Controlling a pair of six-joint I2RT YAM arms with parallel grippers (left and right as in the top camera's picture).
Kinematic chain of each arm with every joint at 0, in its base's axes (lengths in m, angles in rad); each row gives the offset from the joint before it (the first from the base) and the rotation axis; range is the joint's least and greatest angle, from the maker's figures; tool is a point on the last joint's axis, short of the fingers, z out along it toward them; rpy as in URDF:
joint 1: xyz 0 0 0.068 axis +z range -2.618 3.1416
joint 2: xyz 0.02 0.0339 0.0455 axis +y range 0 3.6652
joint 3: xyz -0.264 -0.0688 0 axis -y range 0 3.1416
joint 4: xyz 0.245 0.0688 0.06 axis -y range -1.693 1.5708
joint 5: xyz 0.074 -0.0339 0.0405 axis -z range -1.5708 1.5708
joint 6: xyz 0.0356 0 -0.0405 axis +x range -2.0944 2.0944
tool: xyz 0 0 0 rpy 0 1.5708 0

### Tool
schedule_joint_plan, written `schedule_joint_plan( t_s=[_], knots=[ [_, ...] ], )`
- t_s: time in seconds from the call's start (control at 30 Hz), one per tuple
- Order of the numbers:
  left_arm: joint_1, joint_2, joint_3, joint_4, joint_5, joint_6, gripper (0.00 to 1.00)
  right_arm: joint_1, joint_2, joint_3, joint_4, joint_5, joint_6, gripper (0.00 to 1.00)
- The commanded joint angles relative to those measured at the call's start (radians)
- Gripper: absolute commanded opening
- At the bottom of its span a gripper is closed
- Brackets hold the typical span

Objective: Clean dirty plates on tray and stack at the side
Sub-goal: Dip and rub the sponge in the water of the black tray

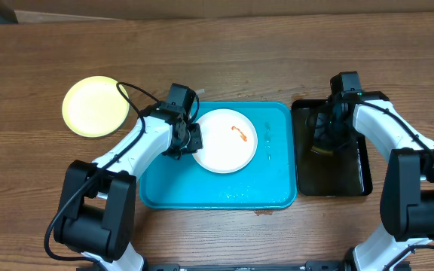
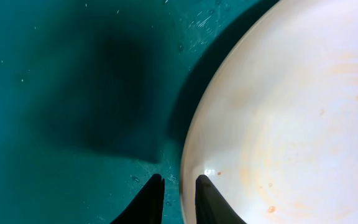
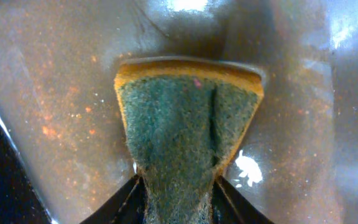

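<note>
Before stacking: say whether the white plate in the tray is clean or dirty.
Dirty: the white plate bears an orange-red smear near its centre.

black tray (image 1: 337, 179): wet, orange specks | sponge (image 3: 185, 124): green face, yellow edge, in tray | table (image 1: 239, 53): wood

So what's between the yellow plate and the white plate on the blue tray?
Seen from overhead: the left hand, part open at the white plate's rim, its white arm, the tray's edge and a strip of wooden table.

Overhead stares straight down on the whole table (image 1: 217, 60); wrist cameras sit close: left over plate (image 2: 291, 112), right over sponge (image 3: 185, 124).
</note>
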Motion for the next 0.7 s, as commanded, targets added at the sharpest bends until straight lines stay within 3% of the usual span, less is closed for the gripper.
schedule_joint_plan(
  t_s=[0.0,0.3,0.43,0.5,0.57,0.67],
  knots=[
    [-0.007,0.011,-0.015,0.008,-0.002,0.018,0.2,-0.001,-0.009,0.011,0.012,-0.005,0.003,0.4],
    [-0.007,0.011,-0.019,0.011,-0.003,0.014,0.21,-0.001,-0.009,-0.018,0.042,-0.005,0.003,0.4],
    [-0.007,0.011,-0.019,0.012,-0.003,0.014,0.14,-0.001,-0.009,-0.041,0.067,-0.005,0.003,0.4],
    [-0.007,0.011,-0.019,0.013,-0.003,0.014,0.12,-0.001,-0.009,-0.042,0.082,-0.005,0.002,0.28],
    [-0.007,0.011,-0.019,0.016,-0.002,0.014,0.08,-0.001,-0.009,-0.034,0.091,-0.005,0.0,0.04],
    [-0.007,0.011,-0.019,0.016,-0.003,0.014,0.05,-0.001,-0.009,0.008,0.071,0.0,-0.009,0.04]
  ],
)
